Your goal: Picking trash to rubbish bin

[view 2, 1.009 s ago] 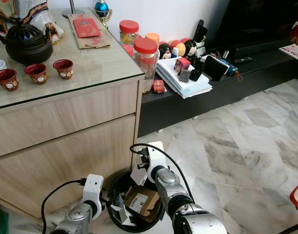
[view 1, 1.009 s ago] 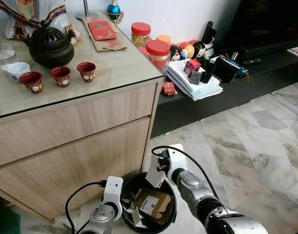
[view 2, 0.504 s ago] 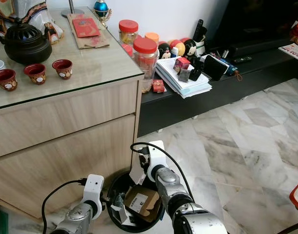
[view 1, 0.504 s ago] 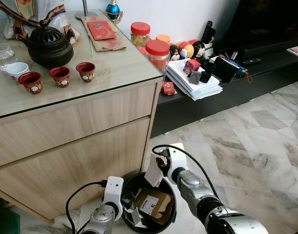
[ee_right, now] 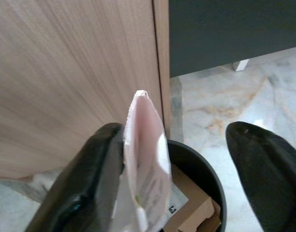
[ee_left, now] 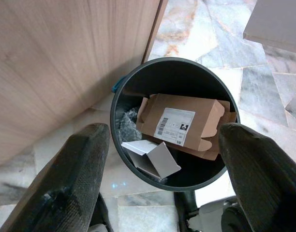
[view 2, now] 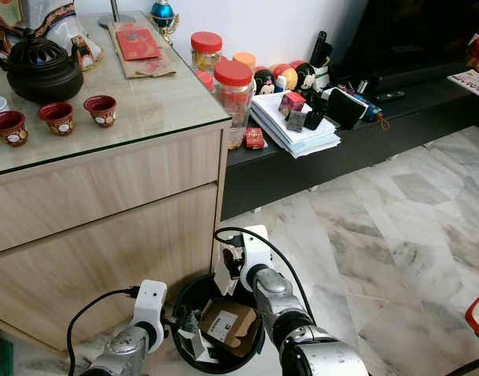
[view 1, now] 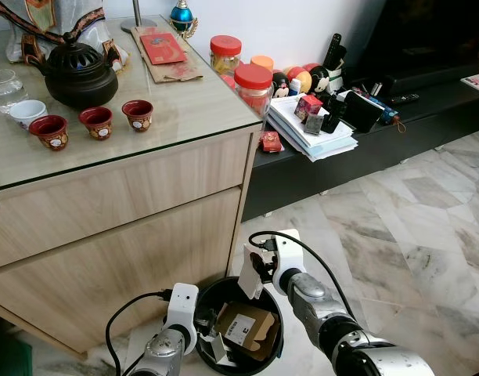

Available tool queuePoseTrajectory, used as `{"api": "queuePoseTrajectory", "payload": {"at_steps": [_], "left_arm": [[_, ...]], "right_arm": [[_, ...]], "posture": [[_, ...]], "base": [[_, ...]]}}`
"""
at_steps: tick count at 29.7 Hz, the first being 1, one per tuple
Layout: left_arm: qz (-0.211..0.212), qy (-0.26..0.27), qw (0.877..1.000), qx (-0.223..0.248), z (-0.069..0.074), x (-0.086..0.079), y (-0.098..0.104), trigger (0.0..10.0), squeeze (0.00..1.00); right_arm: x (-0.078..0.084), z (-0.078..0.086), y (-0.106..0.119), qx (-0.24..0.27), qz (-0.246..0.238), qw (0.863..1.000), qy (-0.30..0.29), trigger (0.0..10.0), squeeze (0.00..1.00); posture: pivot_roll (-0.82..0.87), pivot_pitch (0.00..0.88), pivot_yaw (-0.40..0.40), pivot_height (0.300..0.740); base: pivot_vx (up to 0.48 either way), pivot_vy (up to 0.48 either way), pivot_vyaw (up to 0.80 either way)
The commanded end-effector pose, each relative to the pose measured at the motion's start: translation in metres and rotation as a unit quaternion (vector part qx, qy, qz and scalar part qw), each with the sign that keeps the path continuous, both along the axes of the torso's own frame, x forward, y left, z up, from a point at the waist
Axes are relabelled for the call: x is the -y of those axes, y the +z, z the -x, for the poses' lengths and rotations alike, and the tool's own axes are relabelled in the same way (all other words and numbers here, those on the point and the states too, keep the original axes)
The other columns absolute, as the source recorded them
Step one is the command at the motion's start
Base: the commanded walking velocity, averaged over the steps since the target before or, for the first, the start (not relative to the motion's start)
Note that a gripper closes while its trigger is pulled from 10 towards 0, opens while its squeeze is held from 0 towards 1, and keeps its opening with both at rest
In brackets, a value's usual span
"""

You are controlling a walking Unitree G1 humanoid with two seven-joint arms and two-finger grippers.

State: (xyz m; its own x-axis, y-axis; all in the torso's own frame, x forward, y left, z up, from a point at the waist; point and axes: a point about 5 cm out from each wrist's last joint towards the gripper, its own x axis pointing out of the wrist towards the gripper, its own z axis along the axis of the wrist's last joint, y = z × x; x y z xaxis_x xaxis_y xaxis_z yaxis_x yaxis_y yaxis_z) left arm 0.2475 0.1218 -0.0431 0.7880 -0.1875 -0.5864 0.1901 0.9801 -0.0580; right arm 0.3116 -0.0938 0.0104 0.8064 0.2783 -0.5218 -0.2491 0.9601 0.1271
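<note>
White paper scrap (ee_right: 144,159) apparently rests against right gripper's (ee_right: 182,169) finger, above bin (ee_left: 120,92).

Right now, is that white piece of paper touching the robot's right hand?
Touching. In the right wrist view the white piece of paper lies flat against one black finger of the right hand; the other finger stands well apart.

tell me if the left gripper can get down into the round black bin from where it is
Probably yes: the left gripper is open right above the round black bin, whose mouth is uncovered, with a brown cardboard box inside.
</note>
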Motion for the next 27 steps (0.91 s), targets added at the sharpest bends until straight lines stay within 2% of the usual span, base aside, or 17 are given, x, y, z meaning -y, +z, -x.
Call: {"api": "queuePoseTrajectory", "payload": {"at_steps": [1, 5, 8, 12, 18, 19, 22, 23, 24, 27], "left_arm": [[0.001, -0.003, 1.0, -0.011, 0.002, 0.004, -0.002, 10.0, 0.0], [0.001, -0.003, 1.0, -0.011, 0.002, 0.004, -0.002, 10.0, 0.0], [0.001, -0.003, 1.0, -0.011, 0.002, 0.004, -0.002, 10.0, 0.0], [0.001, -0.003, 1.0, -0.01, 0.001, 0.004, -0.002, 10.0, 0.0], [-0.004, -0.001, 1.0, -0.01, 0.002, 0.002, -0.002, 10.0, 0.0], [-0.011, 0.003, 1.0, -0.01, 0.002, 0.0, -0.002, 10.0, 0.0], [-0.024, 0.012, 1.0, -0.012, 0.003, -0.005, -0.004, 10.0, 0.0], [-0.03, 0.016, 0.999, -0.013, 0.004, -0.007, -0.004, 10.0, 0.0], [-0.042, 0.03, 0.999, -0.014, 0.005, -0.013, -0.006, 10.0, 0.0], [-0.061, 0.051, 0.997, -0.016, 0.008, -0.021, -0.007, 10.0, 0.0]], "right_arm": [[0.004, 0.001, -0.003, -0.013, 0.015, 1.0, 0.0, 10.0, 0.0], [0.004, 0.006, -0.008, -0.038, 0.011, 0.999, -0.005, 10.0, 0.0], [0.007, 0.012, -0.016, -0.088, -0.03, 0.994, -0.05, 10.0, 0.0], [0.006, 0.013, -0.017, -0.101, -0.061, 0.991, -0.067, 10.0, 0.0], [0.011, 0.004, -0.008, -0.057, -0.03, 0.996, -0.054, 10.0, 0.0], [0.014, 0.0, -0.004, -0.02, 0.028, 0.999, -0.016, 10.0, 0.0], [0.018, -0.002, 0.0, 0.001, 0.03, 1.0, 0.0, 10.0, 0.0], [0.021, -0.003, 0.001, 0.009, 0.026, 1.0, -0.004, 10.0, 0.0], [0.03, -0.003, 0.001, 0.024, 0.047, 0.999, 0.004, 10.0, 0.0], [0.044, 0.0, -0.001, 0.026, 0.059, 0.998, -0.003, 10.0, 0.0]], "posture": [[-0.05, 0.083, -0.162, 0.74], [-0.05, 0.082, -0.161, 0.74], [-0.05, 0.082, -0.161, 0.74], [-0.05, 0.083, -0.162, 0.74], [-0.05, 0.084, -0.16, 0.74], [-0.06, 0.084, -0.157, 0.74], [-0.06, 0.083, -0.154, 0.74], [-0.06, 0.082, -0.152, 0.74], [-0.07, 0.08, -0.149, 0.74], [-0.08, 0.079, -0.147, 0.74]], "base": [[0.0, 0.0, 0.0], [0.0, 0.0, 0.0], [0.0, 0.0, 0.0], [0.0, 0.0, 0.0], [0.0, 0.0, 0.0], [0.0, 0.0, 0.0], [0.0, 0.0, 0.0], [0.0, 0.0, 0.0], [0.0, 0.0, 0.0], [0.0, 0.0, 0.0]]}}
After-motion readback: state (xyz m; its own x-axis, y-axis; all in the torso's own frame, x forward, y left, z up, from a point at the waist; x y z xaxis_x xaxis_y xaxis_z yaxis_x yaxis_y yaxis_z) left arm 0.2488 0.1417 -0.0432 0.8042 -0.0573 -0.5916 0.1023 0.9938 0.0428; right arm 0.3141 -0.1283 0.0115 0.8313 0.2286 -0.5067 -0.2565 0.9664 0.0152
